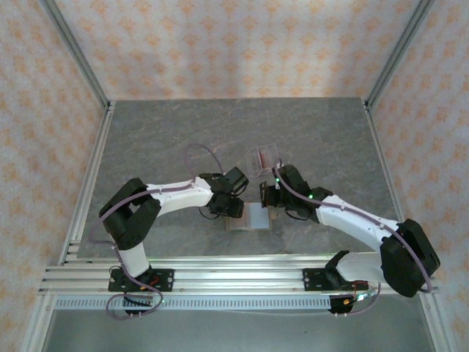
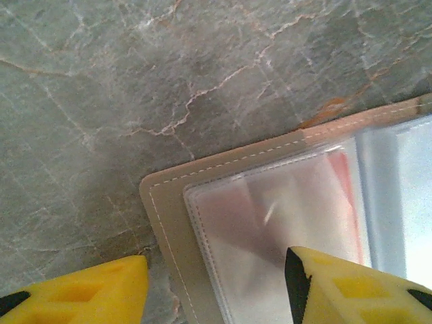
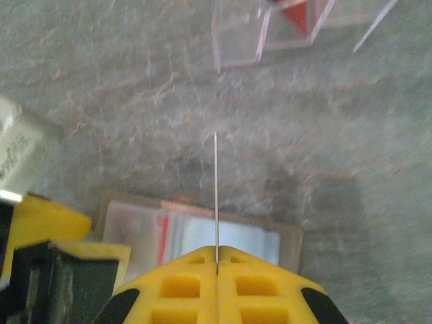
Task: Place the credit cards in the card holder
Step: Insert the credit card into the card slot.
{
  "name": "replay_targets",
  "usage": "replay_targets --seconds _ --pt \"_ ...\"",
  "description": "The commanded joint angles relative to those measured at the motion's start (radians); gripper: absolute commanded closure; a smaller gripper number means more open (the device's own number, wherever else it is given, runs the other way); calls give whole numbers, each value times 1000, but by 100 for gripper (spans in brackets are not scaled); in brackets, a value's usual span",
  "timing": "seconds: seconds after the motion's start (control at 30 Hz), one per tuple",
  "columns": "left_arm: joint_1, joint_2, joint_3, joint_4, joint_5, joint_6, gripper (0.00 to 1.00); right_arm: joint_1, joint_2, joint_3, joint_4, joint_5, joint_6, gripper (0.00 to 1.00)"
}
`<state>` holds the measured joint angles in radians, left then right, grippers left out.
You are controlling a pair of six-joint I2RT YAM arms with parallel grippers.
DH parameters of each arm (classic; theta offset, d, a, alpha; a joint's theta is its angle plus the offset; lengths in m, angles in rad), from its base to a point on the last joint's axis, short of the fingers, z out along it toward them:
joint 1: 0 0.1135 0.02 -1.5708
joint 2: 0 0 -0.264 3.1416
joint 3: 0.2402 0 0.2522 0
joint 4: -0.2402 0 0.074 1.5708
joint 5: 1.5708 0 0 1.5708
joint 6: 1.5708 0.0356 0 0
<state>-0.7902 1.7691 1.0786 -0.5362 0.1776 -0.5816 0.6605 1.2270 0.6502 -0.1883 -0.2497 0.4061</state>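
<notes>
Top view: the holder (image 1: 253, 220) lies open at centre, partly hidden by the left gripper (image 1: 233, 207) and right gripper (image 1: 265, 196). Left wrist: fingers are held apart, and a blurred red card (image 2: 341, 182) is sleeved at 4 o'clock. Right wrist: fingers are clamped on an edge-on card (image 3: 216, 175), and the rack (image 3: 263, 34) is cut off at 12 o'clock.

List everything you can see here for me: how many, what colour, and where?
Grey marbled table: one, grey, under everything.
Clear plastic slotted rack: one, transparent, mid-table, beyond the arms.
Red cards: count unclear, red, standing in the rack.
Tan-brown folding wallet: one, tan with clear sleeves, lying open below both end effectors.
Reddish card: at least one, reddish, behind a wallet sleeve.
Thin stiff card: one, seen edge-on, colour unclear, held above the wallet.
Left end effector: one, yellow fingers, open over the wallet's corner.
Right end effector: one, yellow fingers, shut on the thin stiff card.
</notes>
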Motion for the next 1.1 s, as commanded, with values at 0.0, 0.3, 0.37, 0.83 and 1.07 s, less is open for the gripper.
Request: replay_targets --seconds 0.0,0.3,0.37,0.83,1.07 --pt "-4 3 1 -30 -44 -23 45 9 -31 -63 207 -89 82 100" --pt "-14 13 -32 -6 -43 -47 51 17 -1 -169 384 -167 157 100" --pt "-16 15 -41 2 -40 -55 52 16 8 -181 404 -168 163 100" --pt "-30 15 -60 10 -39 -64 53 22 129 -247 571 -194 198 100" --pt "-29 16 -63 11 -38 -68 53 24 166 -275 645 -213 225 100"
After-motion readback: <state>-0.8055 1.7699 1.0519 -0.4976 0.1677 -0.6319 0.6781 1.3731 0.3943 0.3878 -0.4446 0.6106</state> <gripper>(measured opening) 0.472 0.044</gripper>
